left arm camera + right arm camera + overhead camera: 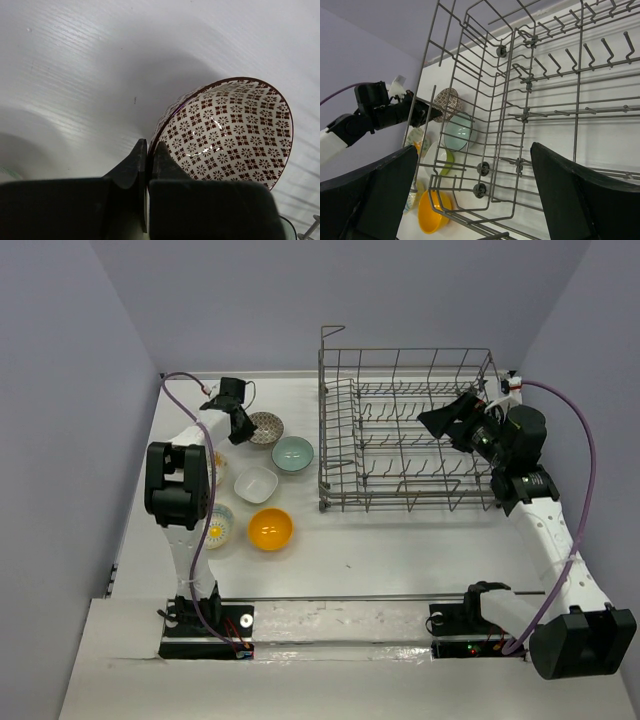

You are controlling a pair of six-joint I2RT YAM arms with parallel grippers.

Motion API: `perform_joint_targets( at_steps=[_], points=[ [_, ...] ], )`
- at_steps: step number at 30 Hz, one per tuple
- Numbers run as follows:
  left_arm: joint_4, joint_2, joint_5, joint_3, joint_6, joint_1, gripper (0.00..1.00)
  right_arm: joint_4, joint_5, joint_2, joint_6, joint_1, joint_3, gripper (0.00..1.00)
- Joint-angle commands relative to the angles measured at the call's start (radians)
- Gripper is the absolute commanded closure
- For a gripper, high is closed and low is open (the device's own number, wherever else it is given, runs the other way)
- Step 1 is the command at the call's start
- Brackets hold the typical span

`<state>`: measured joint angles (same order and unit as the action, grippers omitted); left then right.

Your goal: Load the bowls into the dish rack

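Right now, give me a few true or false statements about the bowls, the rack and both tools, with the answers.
1. The left tool pinches the rim of the brown-patterned bowl. True.
2. The dish rack already holds two bowls. False: no bowl is in it.
3. The right tool is open above the rack, holding nothing. True.
4. The orange bowl lies upside down. False: it sits open side up on the table, left of the rack.

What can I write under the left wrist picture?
The left gripper pinches the rim of the tilted brown-patterned bowl over the white table.
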<state>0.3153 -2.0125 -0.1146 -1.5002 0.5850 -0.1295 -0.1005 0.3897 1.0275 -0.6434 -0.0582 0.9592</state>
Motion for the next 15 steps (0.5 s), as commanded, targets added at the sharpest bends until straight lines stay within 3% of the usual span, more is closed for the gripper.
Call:
perform_joint_targets(
  at_steps=[1, 7, 10, 15],
  points=[
    [0.024, 0.104, -0.043, -0.064, -0.03, -0.002, 1.0, 0.01, 0.014, 0.023, 0.022, 0.006, 0.038, 0.0],
    [0.09, 0.231, -0.072, -0.238, -0.082, -0.009, 1.0, -0.036, 0.038, 0.1, 0.019, 0.006, 0.136, 0.02],
    [0.119, 0.303, -0.108, -0.291, -0.115, -0.024, 1.0, -0.05, 0.067, 0.126, 0.011, 0.006, 0.189, 0.09],
    [0.16, 0.391, -0.123, -0.344, -0.16, -0.08, 1.0, -0.116, 0.029, 0.169, 0.039, -0.028, 0.302, 0.11]
  ],
)
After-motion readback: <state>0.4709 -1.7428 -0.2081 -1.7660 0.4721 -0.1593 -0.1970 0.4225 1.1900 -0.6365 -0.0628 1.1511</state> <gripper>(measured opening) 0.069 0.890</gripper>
